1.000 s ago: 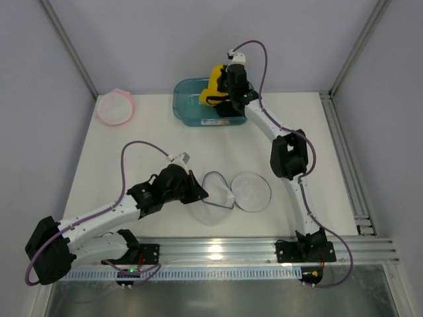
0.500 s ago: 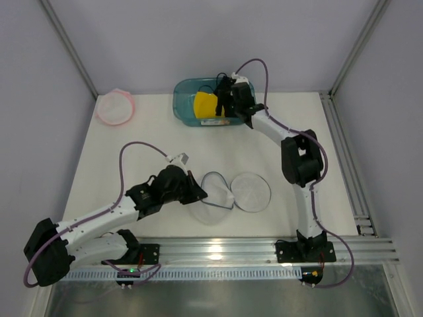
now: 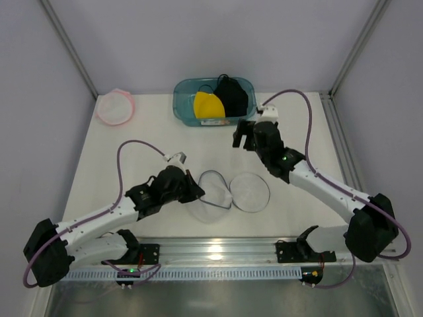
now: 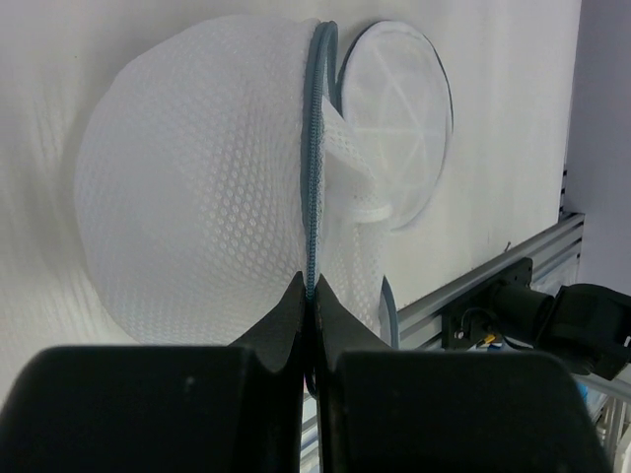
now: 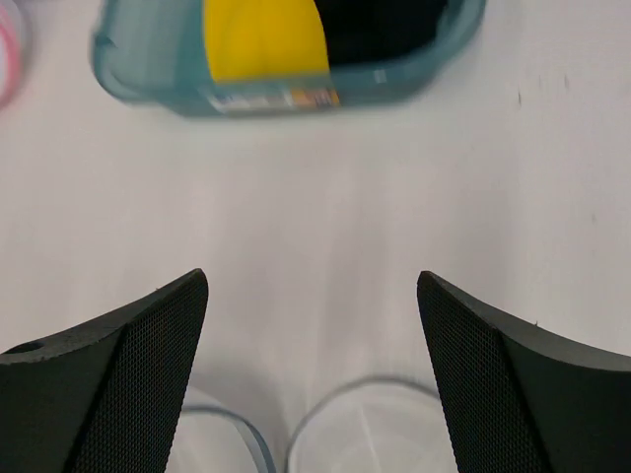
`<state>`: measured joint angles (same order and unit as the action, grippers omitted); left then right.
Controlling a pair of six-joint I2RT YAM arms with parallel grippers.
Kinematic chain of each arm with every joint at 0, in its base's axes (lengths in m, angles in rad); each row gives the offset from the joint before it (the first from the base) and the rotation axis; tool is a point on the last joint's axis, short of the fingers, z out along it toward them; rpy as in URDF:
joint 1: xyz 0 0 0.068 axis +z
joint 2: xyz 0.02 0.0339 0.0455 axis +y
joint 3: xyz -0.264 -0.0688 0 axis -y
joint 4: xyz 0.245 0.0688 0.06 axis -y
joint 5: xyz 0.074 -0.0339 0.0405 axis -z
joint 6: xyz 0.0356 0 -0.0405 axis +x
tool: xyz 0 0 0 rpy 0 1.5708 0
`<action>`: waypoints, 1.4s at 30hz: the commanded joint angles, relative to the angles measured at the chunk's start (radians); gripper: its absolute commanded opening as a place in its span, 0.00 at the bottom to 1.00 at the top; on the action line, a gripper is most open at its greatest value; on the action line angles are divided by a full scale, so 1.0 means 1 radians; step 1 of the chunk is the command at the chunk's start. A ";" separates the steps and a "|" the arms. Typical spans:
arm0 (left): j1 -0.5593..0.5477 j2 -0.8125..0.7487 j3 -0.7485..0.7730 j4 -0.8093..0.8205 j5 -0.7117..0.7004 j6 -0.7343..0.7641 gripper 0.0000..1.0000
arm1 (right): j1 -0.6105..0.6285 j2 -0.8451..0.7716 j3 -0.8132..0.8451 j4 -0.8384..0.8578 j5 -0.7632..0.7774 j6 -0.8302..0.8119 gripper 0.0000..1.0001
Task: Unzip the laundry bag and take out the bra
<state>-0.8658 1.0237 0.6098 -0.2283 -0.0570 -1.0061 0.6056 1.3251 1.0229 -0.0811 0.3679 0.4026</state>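
Note:
The laundry bag (image 3: 215,201) lies open mid-table, its white mesh (image 4: 197,197) slumped and its round lid (image 3: 250,191) flopped to the right. My left gripper (image 3: 201,193) is shut on the bag's grey-blue rim (image 4: 314,148), the fingertips (image 4: 311,286) pinched tight on it. The bra (image 3: 218,102), one yellow cup (image 5: 264,39) and one black, lies in the teal bin (image 3: 182,105) at the back. My right gripper (image 3: 242,140) hangs open and empty between the bin and the bag; its fingers (image 5: 148,335) stand wide apart over bare table.
A pink-rimmed round mesh bag (image 3: 114,107) lies at the back left. The bin (image 5: 148,84) sits against the back wall. An aluminium rail (image 3: 357,165) runs along the table's right side, another along the near edge (image 3: 218,247).
My right gripper opened and let the bra drop into the bin, then drew back toward the middle of the table. The left gripper has kept its hold.

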 commanded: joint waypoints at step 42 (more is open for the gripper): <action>-0.002 0.090 0.057 0.032 -0.023 0.031 0.00 | 0.198 -0.568 -0.755 -0.046 0.086 0.477 0.04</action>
<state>-0.8658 1.1152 0.6376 -0.2283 -0.0814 -0.9871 0.7887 0.8635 0.2520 -0.1951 0.4820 1.0031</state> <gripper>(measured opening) 0.005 0.045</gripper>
